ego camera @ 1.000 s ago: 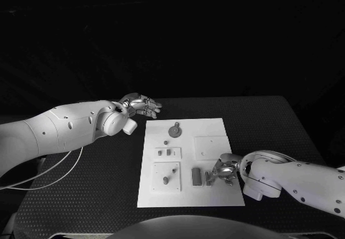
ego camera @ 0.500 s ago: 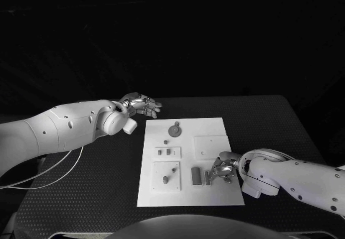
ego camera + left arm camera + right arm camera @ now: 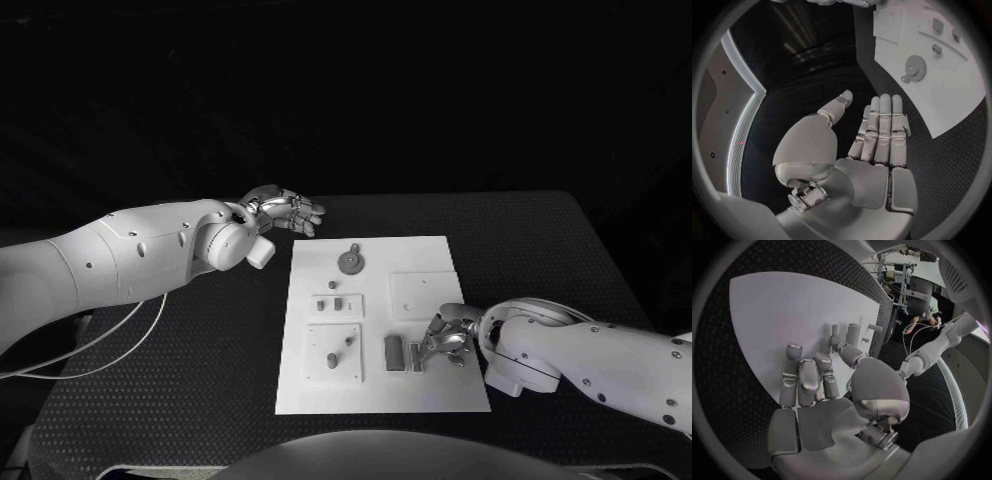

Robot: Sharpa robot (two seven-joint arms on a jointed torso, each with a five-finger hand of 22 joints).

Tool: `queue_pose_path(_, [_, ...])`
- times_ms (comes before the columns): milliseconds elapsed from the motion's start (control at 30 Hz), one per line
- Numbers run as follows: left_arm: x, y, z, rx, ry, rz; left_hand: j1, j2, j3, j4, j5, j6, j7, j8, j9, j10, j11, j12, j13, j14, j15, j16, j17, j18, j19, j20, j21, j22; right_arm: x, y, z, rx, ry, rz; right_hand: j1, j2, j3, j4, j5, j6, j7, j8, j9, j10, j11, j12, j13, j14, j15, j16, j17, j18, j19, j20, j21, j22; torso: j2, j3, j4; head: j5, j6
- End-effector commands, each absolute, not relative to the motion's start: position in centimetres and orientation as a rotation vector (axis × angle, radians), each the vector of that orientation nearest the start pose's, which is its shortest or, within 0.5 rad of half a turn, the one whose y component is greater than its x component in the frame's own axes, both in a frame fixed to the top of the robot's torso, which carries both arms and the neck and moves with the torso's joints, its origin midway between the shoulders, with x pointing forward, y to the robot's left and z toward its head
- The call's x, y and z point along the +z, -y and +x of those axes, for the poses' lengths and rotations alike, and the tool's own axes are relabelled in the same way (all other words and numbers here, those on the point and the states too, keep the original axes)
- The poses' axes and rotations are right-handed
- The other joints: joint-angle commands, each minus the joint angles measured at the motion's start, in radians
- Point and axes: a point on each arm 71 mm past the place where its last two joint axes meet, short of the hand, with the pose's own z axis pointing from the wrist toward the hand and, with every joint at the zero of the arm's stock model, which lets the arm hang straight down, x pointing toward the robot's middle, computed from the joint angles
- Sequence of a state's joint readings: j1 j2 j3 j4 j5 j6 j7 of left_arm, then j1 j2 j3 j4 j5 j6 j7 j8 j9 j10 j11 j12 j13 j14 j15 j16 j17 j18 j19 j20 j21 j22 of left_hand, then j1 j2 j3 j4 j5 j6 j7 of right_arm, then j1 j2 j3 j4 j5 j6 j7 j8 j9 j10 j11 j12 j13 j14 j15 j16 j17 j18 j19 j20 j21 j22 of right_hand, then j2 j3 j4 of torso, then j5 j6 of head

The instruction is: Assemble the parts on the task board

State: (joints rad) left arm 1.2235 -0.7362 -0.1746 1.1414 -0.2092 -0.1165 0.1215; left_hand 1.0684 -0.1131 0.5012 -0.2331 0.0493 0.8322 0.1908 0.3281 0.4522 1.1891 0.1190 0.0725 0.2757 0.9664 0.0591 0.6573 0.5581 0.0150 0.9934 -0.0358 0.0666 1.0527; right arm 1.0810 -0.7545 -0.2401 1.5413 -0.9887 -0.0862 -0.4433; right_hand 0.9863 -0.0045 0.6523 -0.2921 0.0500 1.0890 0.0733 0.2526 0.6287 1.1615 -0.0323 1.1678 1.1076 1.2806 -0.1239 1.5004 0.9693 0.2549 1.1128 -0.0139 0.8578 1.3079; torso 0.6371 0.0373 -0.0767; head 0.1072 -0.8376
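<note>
Two grey parts (image 3: 404, 355) lie beside the right hand (image 3: 450, 338).

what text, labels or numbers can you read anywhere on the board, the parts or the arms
None can be read.
task board: plain white, no print visible.
parts: no markings that can be made out.
left hand and right hand: no readable label or number; the small dark dots on the arm shells are not text.

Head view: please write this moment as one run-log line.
left hand: open, off board | right hand: fingers at grey parts, hold unclear | task board: assembly unfinished
</note>
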Motion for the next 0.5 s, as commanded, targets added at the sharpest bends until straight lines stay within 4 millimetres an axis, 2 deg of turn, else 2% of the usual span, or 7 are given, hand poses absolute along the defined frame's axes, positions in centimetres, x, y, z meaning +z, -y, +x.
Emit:
queue_pose_path(33, [-24.7, -26.5, 53.2, -1.148, -1.813, -1.035, -0.003, 0.004, 0.004, 0.004, 0.003, -0.006, -0.003, 0.007, -0.001, -0.003, -0.003, -0.001, -0.001, 0.000, 0.005, -0.006, 0.001, 0.006, -0.005, 0.000, 0.004, 0.000, -33.8, 17.3, 39.9, 0.543, -2.431, 0.267, 0.002, -0.008, -0.012, 0.001, 0.000, 0.000, 0.005, 0.004, 0.000, 0.008, 0.002, -0.001, 0.001, 0.006, 0.000, 0.003, -0.003, 0.007, 0.002, 0.005, 0.004, 0.019, -0.001, -0.0002, -0.0003, -0.001, 0.003])
queue_pose_path(133, [-24.7, -26.5, 53.3, -1.147, -1.813, -1.035, -0.003, 0.004, 0.003, 0.004, 0.003, -0.006, -0.003, 0.006, -0.001, -0.003, -0.003, -0.001, -0.001, 0.000, 0.005, -0.006, 0.001, 0.006, -0.005, 0.000, 0.004, 0.000, -33.5, 17.1, 40.0, 0.591, -2.386, 0.281, -0.033, -0.045, -0.033, 0.009, -0.001, -0.069, 0.025, -0.033, -0.016, -0.003, 0.019, -0.011, -0.004, -0.003, 0.006, -0.003, -0.021, 0.007, 0.002, 0.008, 0.001, 0.016, -0.001, -0.0004, 0.0000, -0.003, 0.009])
queue_pose_path(233, [-24.7, -26.6, 53.4, -1.142, -1.810, -1.036, -0.003, 0.004, 0.003, 0.005, 0.003, -0.007, -0.003, 0.006, -0.001, -0.003, -0.003, -0.001, -0.001, 0.000, 0.005, -0.006, 0.001, 0.006, -0.005, 0.000, 0.004, 0.000, -33.3, 17.2, 40.2, 0.626, -2.366, 0.340, -0.095, -0.097, -0.048, 0.050, 0.001, -0.090, 0.038, -0.044, -0.022, -0.010, 0.032, -0.014, -0.004, -0.006, 0.019, -0.006, -0.028, 0.007, 0.005, 0.012, -0.004, 0.012, -0.002, -0.0009, 0.0001, -0.004, 0.016])
queue_pose_path(300, [-24.7, -26.5, 53.4, -1.142, -1.809, -1.036, -0.004, 0.004, 0.003, 0.005, 0.003, -0.007, -0.003, 0.006, -0.001, -0.004, -0.003, -0.001, -0.001, 0.000, 0.005, -0.007, 0.002, 0.006, -0.005, 0.000, 0.004, 0.000, -32.9, 17.4, 40.7, 0.637, -2.340, 0.373, -0.129, -0.135, -0.041, 0.088, 0.001, -0.104, 0.043, -0.051, -0.026, -0.017, 0.037, -0.015, -0.004, -0.008, 0.024, -0.008, -0.033, 0.007, 0.007, 0.011, -0.008, 0.010, -0.002, -0.0007, 0.0003, -0.006, 0.022])
queue_pose_path(367, [-24.7, -26.5, 53.5, -1.141, -1.805, -1.035, -0.004, 0.004, 0.003, 0.005, 0.003, -0.007, -0.003, 0.006, -0.001, -0.004, -0.003, -0.001, -0.001, 0.000, 0.005, -0.007, 0.002, 0.005, -0.005, 0.000, 0.004, 0.000, -32.5, 17.7, 41.1, 0.644, -2.322, 0.401, -0.202, -0.184, -0.029, 0.176, 0.002, -0.114, 0.047, -0.056, -0.029, -0.024, 0.043, -0.017, -0.005, -0.016, 0.029, -0.012, -0.044, 0.007, 0.008, 0.012, -0.015, 0.005, -0.002, -0.0009, 0.0004, -0.013, 0.032])
queue_pose_path(433, [-24.7, -26.5, 53.6, -1.140, -1.802, -1.034, -0.005, 0.003, 0.002, 0.006, 0.003, -0.007, -0.003, 0.006, -0.002, -0.004, -0.003, -0.001, -0.001, 0.000, 0.005, -0.007, 0.002, 0.005, -0.005, 0.000, 0.004, 0.000, -32.0, 18.0, 41.7, 0.654, -2.299, 0.405, -0.245, -0.210, -0.021, 0.225, 0.001, -0.119, 0.048, -0.057, -0.029, -0.033, 0.042, -0.018, -0.005, -0.026, 0.029, -0.015, -0.054, 0.007, 0.004, 0.009, -0.019, 0.006, -0.004, -0.0017, 0.0004, -0.016, 0.043])
queue_pose_path(500, [-24.7, -26.5, 53.7, -1.138, -1.794, -1.034, -0.006, 0.003, 0.001, 0.006, 0.003, -0.007, -0.003, 0.007, -0.002, -0.004, -0.003, -0.001, -0.001, 0.000, 0.005, -0.008, 0.002, 0.005, -0.005, 0.001, 0.004, 0.000, -31.4, 18.3, 42.3, 0.664, -2.271, 0.418, -0.272, -0.230, -0.025, 0.251, 0.001, -0.122, 0.049, -0.056, -0.028, -0.038, 0.043, -0.017, -0.004, -0.031, 0.029, -0.014, -0.056, 0.007, 0.001, 0.007, -0.018, 0.009, -0.005, -0.0020, -0.0010, -0.017, 0.052])
